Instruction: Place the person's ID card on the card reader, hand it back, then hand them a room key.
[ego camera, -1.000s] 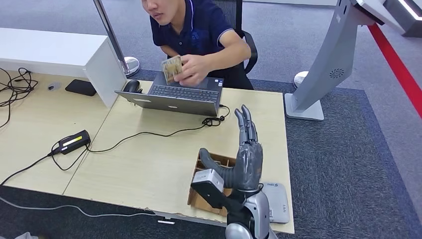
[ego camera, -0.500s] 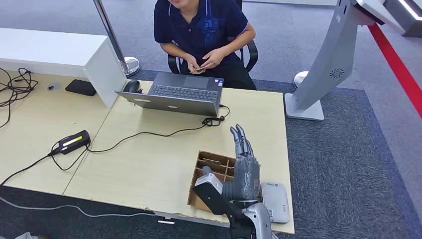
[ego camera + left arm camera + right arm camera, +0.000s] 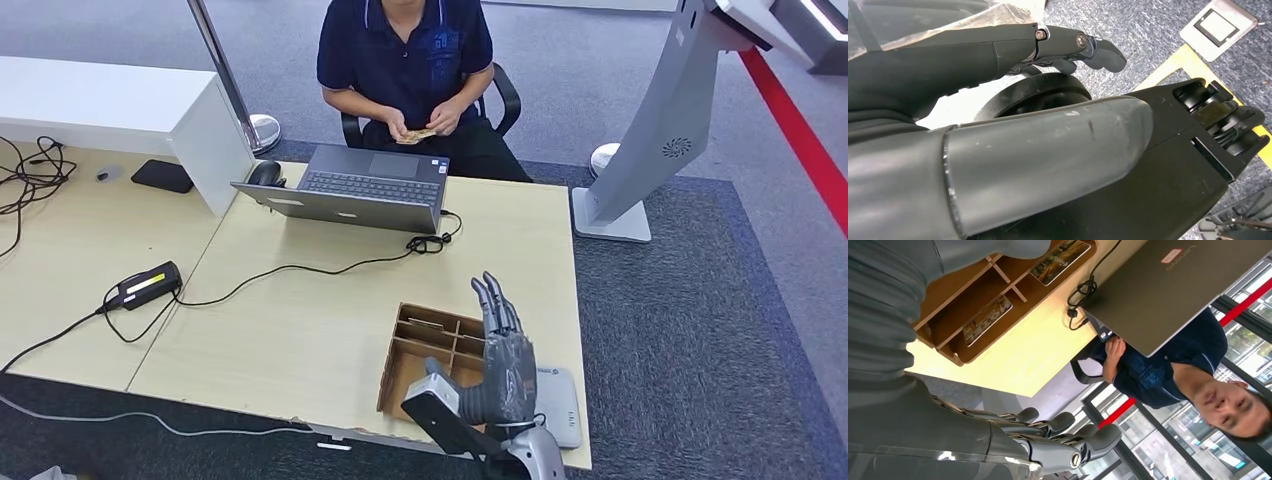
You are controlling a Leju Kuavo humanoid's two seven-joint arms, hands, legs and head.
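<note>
- My right hand (image 3: 507,368) is raised over the near right corner of the desk (image 3: 300,320), fingers straight and apart, holding nothing. It sits above the wooden divided tray (image 3: 425,345) and just beside the grey card reader (image 3: 558,405).
- The left hand (image 3: 1048,125) hangs down by my side; in the left wrist view the thumb and dark fingers look loosely apart with nothing in them, so I read it as open and idle over the carpet.
- A printed room key card (image 3: 418,136) is with the person (image 3: 410,50), held in both of their hands just behind the open laptop (image 3: 355,187). It is well apart from my hand and not on the reader.
- My judgement: the room key is already with the person, so the reader and hand-back steps look finished (I can't prove the scan from these pictures), and the whole job looks done.
- In the right wrist view the tray's compartments hold printed cards; the cards stand on edge, leaning in neighbouring slots of the far row. I take these to be the room keys, though the print is too small to read.
- Next move, as I see it: keep the right hand open and idle, with no further card to fetch.
- A card leaning in its slot gives an upper edge to pinch; I would not expect to tilt or slide it against a divider first.
</note>
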